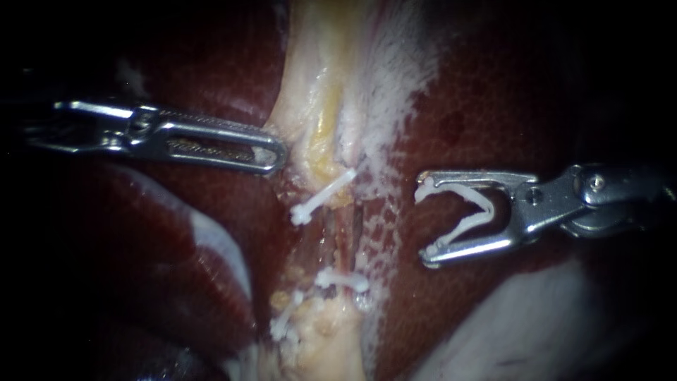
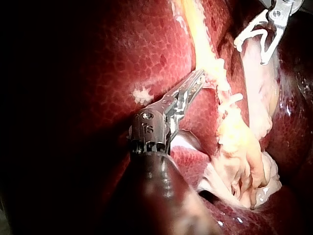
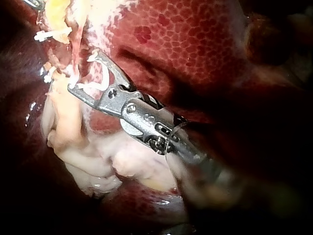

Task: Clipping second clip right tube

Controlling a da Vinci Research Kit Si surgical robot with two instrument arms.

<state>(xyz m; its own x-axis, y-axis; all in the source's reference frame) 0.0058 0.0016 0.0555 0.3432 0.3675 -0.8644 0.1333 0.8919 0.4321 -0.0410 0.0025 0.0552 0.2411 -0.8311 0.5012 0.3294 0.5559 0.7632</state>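
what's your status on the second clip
left instrument shut, beside pale tissue. right instrument holding open clip, short of the tubes. nothing in between.

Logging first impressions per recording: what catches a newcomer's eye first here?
The right instrument, over the liver at the right, holds an open white clip in its wide-spread jaws. Left of it, an upper clip and a lower clip cross the pale central strip.
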